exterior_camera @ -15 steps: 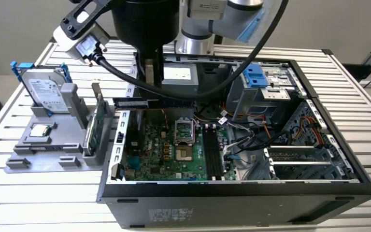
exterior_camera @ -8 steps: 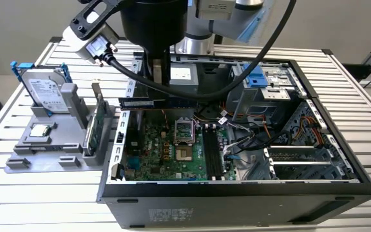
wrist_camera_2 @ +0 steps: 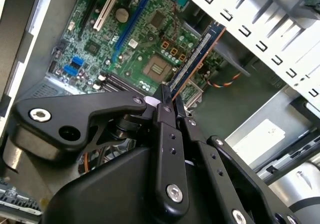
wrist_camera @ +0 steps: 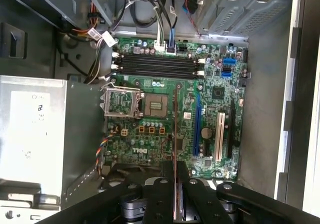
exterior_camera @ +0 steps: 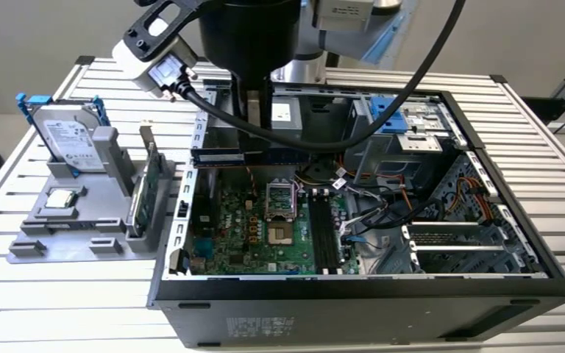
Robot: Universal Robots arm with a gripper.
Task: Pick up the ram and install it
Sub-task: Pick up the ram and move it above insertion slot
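Note:
My gripper [exterior_camera: 255,140] is shut on the ram [exterior_camera: 218,157], a long narrow circuit-board stick with dark chips, held level over the back of the open computer case, above the motherboard [exterior_camera: 248,239]. In the second wrist view the ram [wrist_camera_2: 197,54] sticks out from between the black fingers [wrist_camera_2: 162,111] of the gripper [wrist_camera_2: 169,95]. In the first wrist view the ram [wrist_camera: 175,134] appears edge-on as a thin line rising from the gripper [wrist_camera: 176,170]. The black memory slots [wrist_camera: 157,64] lie beyond the processor socket [wrist_camera: 156,104]; in the exterior view the slots [exterior_camera: 324,235] sit below the right end of the ram.
The black case's walls [exterior_camera: 361,294] ring the motherboard, with drive cages [exterior_camera: 410,121] and loose cables [exterior_camera: 381,202] on the exterior view's right. A grey holder [exterior_camera: 67,235] on the slatted table holds a hard drive [exterior_camera: 67,140], a silver processor chip [exterior_camera: 62,197] and an upright green card [exterior_camera: 140,195].

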